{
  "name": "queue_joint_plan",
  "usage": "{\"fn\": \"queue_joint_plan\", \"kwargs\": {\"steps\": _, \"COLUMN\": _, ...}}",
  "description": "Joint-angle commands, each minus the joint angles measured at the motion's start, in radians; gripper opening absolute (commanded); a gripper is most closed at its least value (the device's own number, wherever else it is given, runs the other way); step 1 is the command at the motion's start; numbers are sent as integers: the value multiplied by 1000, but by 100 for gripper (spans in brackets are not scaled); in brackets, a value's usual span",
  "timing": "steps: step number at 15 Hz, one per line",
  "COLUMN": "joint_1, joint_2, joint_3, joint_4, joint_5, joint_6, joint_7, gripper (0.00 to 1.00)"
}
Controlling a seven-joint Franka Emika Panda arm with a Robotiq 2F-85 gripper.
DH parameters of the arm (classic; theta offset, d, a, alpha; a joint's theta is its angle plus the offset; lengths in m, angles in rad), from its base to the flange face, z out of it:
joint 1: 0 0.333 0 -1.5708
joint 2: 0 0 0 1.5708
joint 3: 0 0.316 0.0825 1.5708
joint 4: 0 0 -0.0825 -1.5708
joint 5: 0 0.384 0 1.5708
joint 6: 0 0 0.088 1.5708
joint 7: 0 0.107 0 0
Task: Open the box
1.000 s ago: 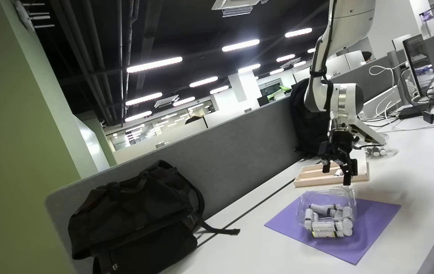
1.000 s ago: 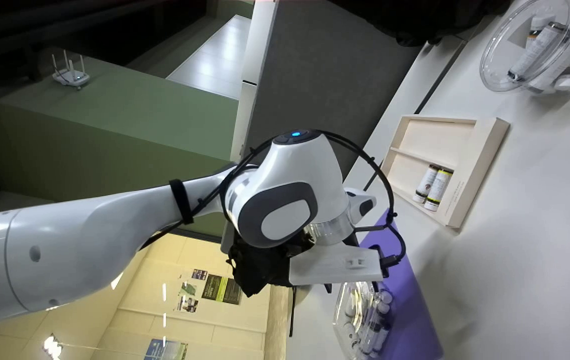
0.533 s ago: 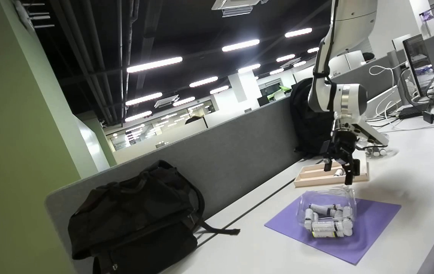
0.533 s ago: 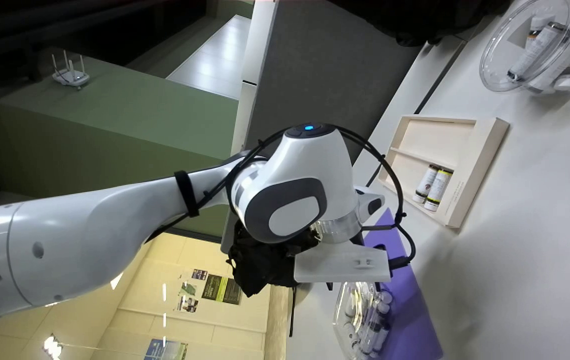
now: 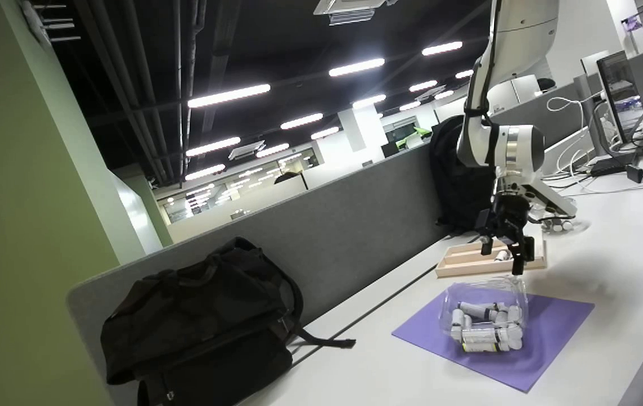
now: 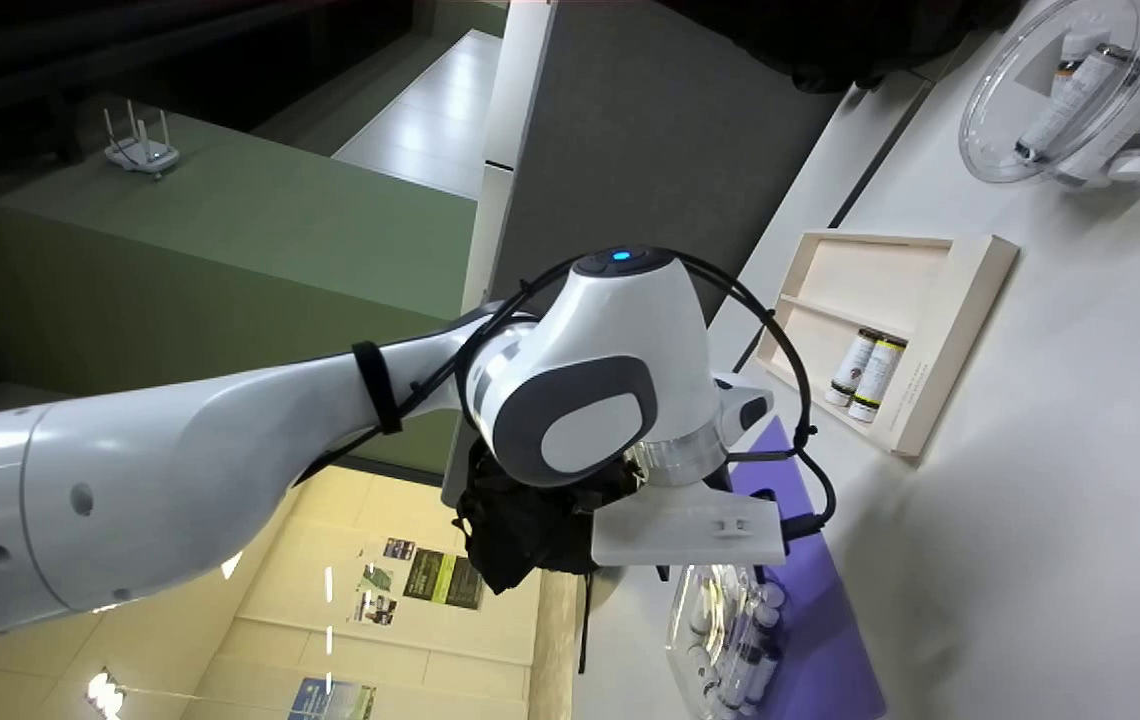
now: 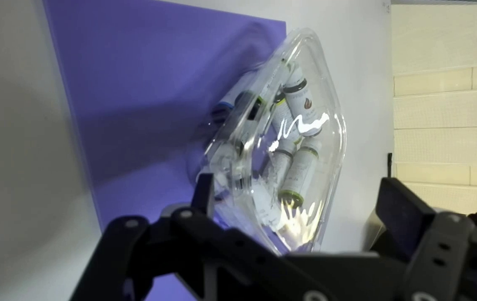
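Note:
The box is a flat, shallow pale wooden box (image 5: 468, 271) on the desk behind the purple mat in an exterior view. An exterior view shows the box (image 6: 945, 350) with its divided compartments uncovered on one side; two small bottles (image 6: 865, 375) lie in one. The box is out of the wrist view. My gripper (image 5: 503, 258) hangs above the desk between the box and the clear container. In the wrist view the gripper (image 7: 303, 202) is open, with nothing between its fingers. The clear container (image 7: 330, 167) of small white bottles shows beyond the fingers, apparently below them.
The clear container stands on a purple mat (image 5: 558, 316). A round clear tub (image 6: 975, 130) with bottles stands beyond the box. A grey partition (image 5: 355, 225) runs along the desk's back. A black backpack (image 5: 203, 321) lies against it; another black bag (image 5: 457, 186) stands behind the arm.
The arm has shifted slightly to the right in both exterior views, mostly in the first half second. The gripper stays open. The box, container and mat have not moved.

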Motion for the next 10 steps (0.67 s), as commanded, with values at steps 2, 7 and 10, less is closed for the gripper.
{"fn": "queue_joint_plan", "kwargs": {"steps": 2, "joint_1": 12, "joint_2": 30, "joint_3": -8, "joint_4": 36, "joint_5": 8, "joint_6": -3, "joint_7": 33, "gripper": 100}}
{"fn": "queue_joint_plan", "kwargs": {"steps": 7, "joint_1": 7, "joint_2": 41, "joint_3": -2, "joint_4": 43, "joint_5": 18, "joint_6": -11, "joint_7": 14, "gripper": 100}}
{"fn": "queue_joint_plan", "kwargs": {"steps": 10, "joint_1": 4, "joint_2": 38, "joint_3": 4, "joint_4": 48, "joint_5": 35, "joint_6": -22, "joint_7": -4, "gripper": 100}}
